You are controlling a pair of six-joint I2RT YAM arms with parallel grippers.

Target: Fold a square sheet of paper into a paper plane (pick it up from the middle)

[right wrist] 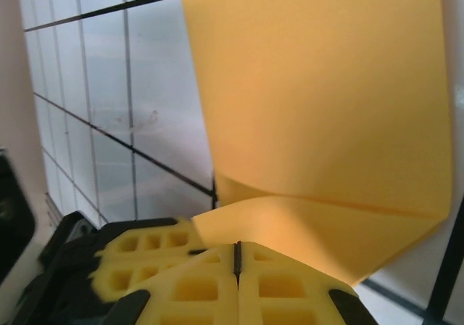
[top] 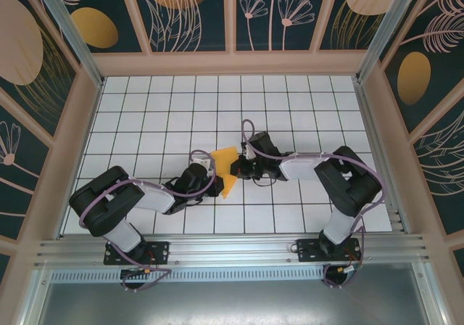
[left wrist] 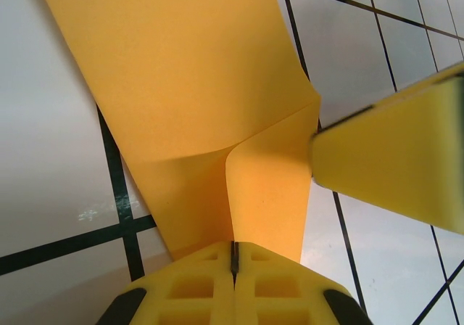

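The square sheet of paper (top: 227,170), orange-yellow, hangs bent and creased between my two grippers above the white grid table (top: 159,107). My left gripper (top: 211,168) is shut on its lower edge; in the left wrist view the sheet (left wrist: 188,85) rises from my closed left gripper (left wrist: 234,248), with a curled flap at the right. My right gripper (top: 237,167) is shut on the opposite edge. In the right wrist view the sheet (right wrist: 319,85) folds over my closed right gripper (right wrist: 236,247). A finished paper plane is out of view.
The other arm's yellow finger (left wrist: 395,158) presses in close from the right in the left wrist view. The left gripper's fingers (right wrist: 138,256) sit just left of mine in the right wrist view. Patterned walls (top: 188,13) enclose the table, and a metal rail (top: 232,249) lines the near edge.
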